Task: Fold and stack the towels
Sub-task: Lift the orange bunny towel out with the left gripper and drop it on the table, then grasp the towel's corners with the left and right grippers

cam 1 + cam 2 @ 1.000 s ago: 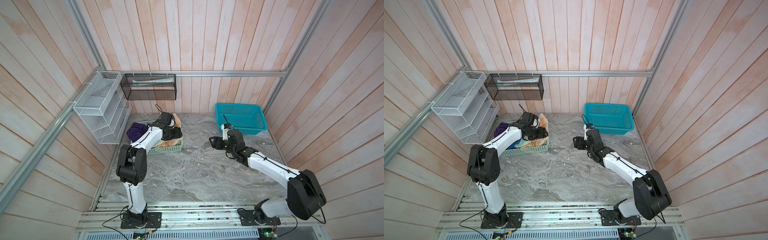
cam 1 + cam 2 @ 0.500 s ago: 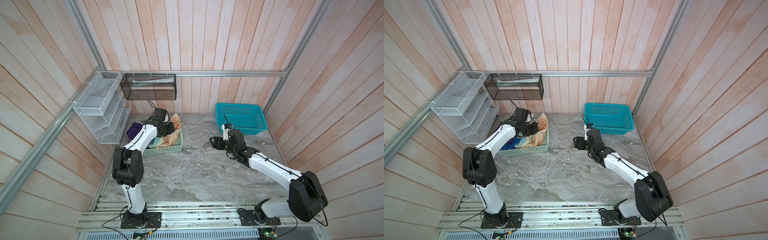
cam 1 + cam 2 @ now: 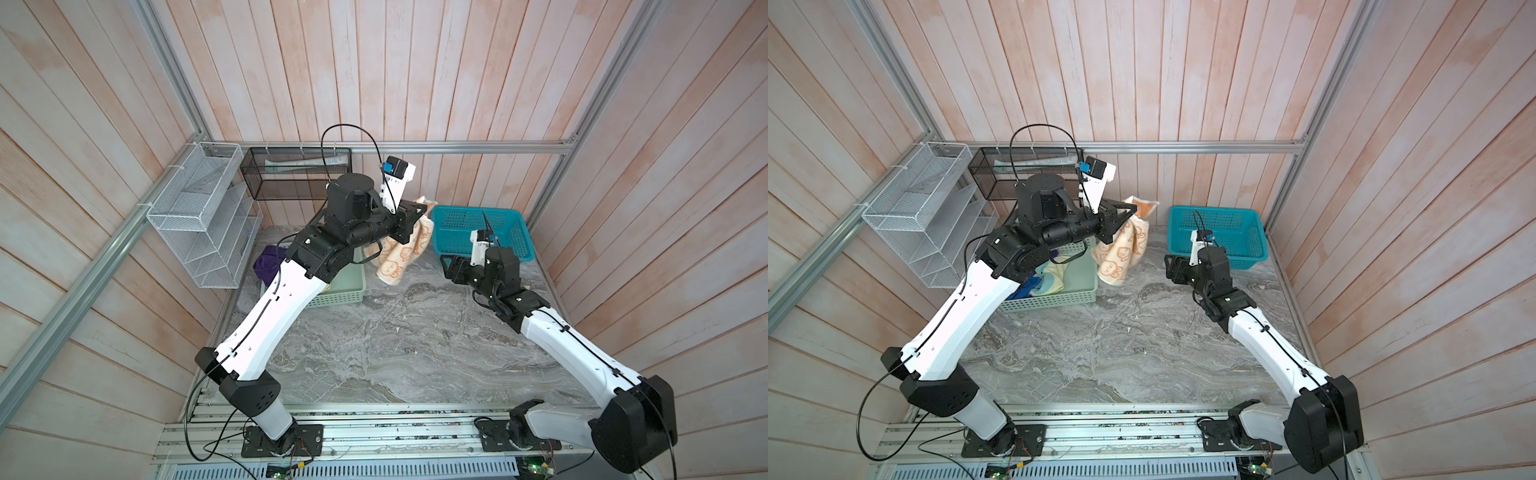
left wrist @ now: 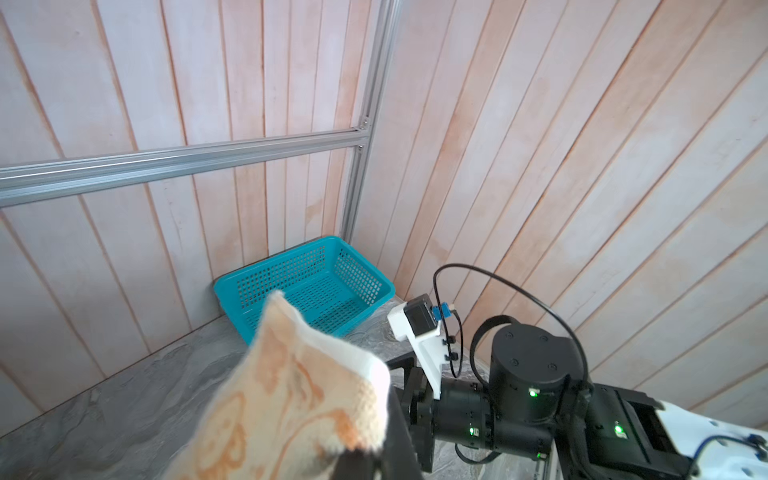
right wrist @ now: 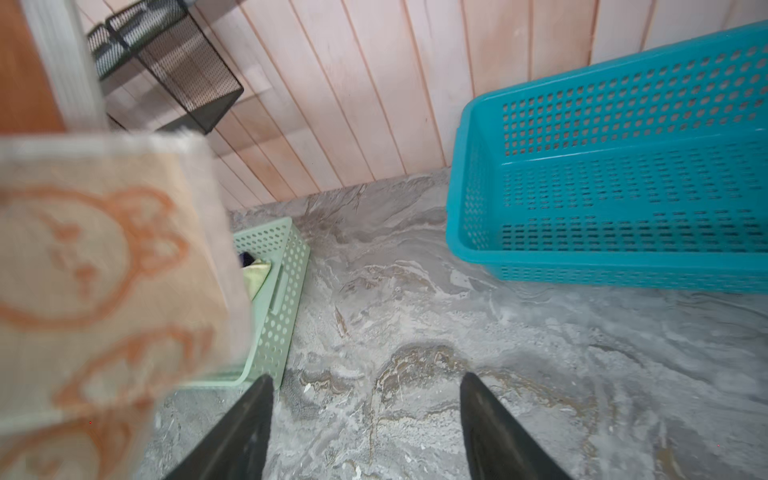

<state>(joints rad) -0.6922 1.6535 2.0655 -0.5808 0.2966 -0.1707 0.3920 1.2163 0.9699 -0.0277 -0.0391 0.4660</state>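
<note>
Up out of the mint-green basket (image 3: 345,296) has come the left arm, which a second ago was bent down into it. Its left end effector (image 3: 419,208) now sits high between the two baskets, clenched on the top edge of the orange-peach towel (image 3: 400,254). The towel hangs down in loose folds, its lower end just beside the mint-green basket's corner over the marble-grey table (image 3: 415,340); whether it touches the table cannot be told. Its only print is rows of orange-outlined cartoon faces, seen large but blurred in the right wrist view (image 5: 91,270).

The purple towel (image 3: 266,266), the teal towel (image 3: 1051,276) with pale yellow and the royal blue towel (image 3: 1026,287) lie crumpled in the mint-green basket.

The right end effector (image 5: 365,415) hovers low over the table near the teal basket (image 3: 478,210), jaws spread and holding nothing. Small dark marks on the left arm's white camera mount (image 3: 392,183) are too small to read.
</note>
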